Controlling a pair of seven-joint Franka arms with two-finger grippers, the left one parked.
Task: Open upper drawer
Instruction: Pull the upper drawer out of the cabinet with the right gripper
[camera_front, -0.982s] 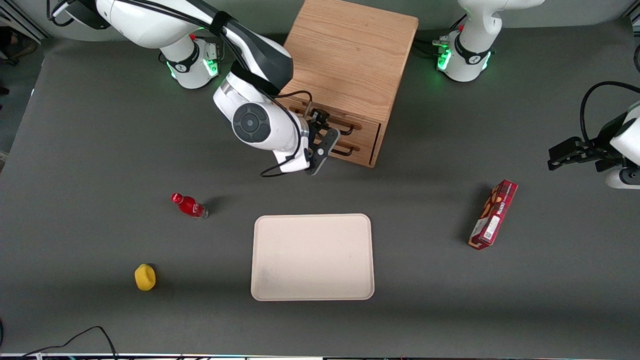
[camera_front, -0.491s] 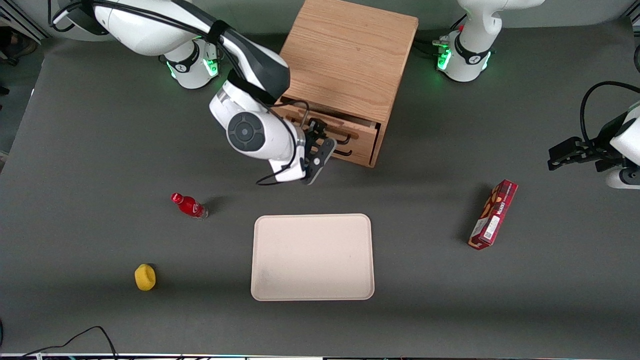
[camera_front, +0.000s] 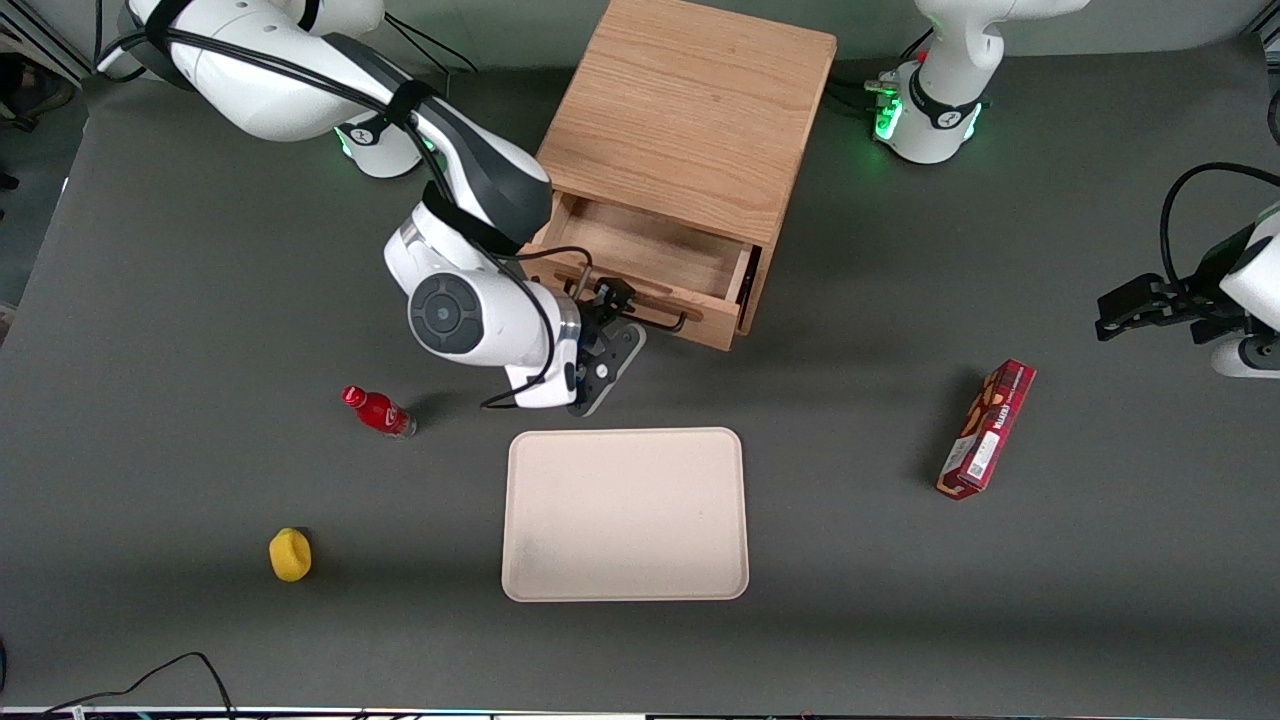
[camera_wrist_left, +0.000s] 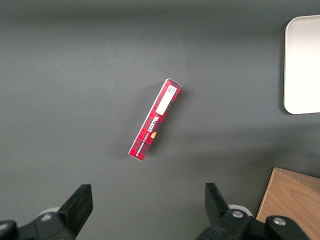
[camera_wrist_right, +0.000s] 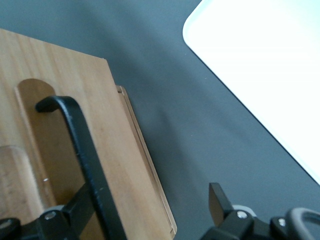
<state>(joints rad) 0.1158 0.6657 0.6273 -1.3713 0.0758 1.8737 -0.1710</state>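
Observation:
The upper drawer (camera_front: 648, 252) of the oak cabinet (camera_front: 690, 110) stands pulled out toward the front camera, its bare inside showing. Its thin black handle (camera_front: 657, 317) runs along the drawer front. My right gripper (camera_front: 606, 312) is at the handle's end nearer the working arm. In the right wrist view the gripper (camera_wrist_right: 145, 202) is open: one finger (camera_wrist_right: 75, 212) lies against the black handle bar (camera_wrist_right: 80, 145) on the drawer front (camera_wrist_right: 122, 165), the other finger (camera_wrist_right: 218, 200) hangs over the grey table. The lower drawer is hidden under the pulled-out one.
A cream tray (camera_front: 625, 515) lies nearer the front camera than the cabinet; it also shows in the right wrist view (camera_wrist_right: 265, 65). A red bottle (camera_front: 378, 411) and a yellow object (camera_front: 290, 554) lie toward the working arm's end. A red box (camera_front: 987, 428) lies toward the parked arm's end.
The upper drawer has slid out of the cabinet toward the front camera. My gripper moved the same way with the handle, and the arm swung with it.

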